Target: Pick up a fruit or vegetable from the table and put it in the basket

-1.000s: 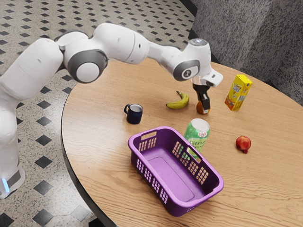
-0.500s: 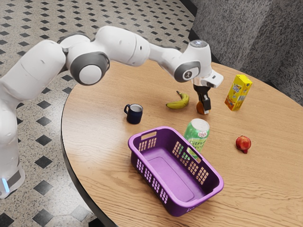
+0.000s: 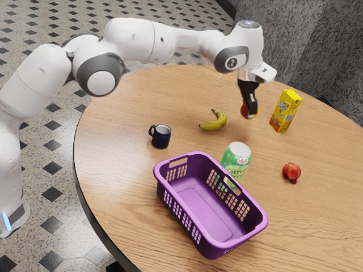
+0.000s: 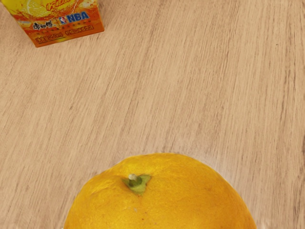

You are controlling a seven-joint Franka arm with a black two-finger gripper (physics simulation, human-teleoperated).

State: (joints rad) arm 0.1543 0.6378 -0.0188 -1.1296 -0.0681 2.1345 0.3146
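while the gripper [image 3: 250, 114] grasps the orange [image 4: 162, 202], raise it smoothly, clear the can [image 3: 236, 158] generously, then head over the basket [image 3: 207, 208].

Pale speckled floor [image 3: 34, 28], patterned with dark diamonds [image 3: 51, 225]. Rounded wooden tabletop [image 3: 113, 170], edged in black, grain shown in both views. Mottled grey wall [image 3: 329, 45] seen at exterior view's upper right.

From where I stand I count one orange [image 4: 171, 205] in the gripper [image 3: 250, 113], one carton [image 3: 285, 112] and one banana [image 3: 214, 124] near it, then, farther from it, one mug [image 3: 161, 137], one can [image 3: 236, 158], one red fruit [image 3: 291, 171] and one basket [image 3: 212, 250].
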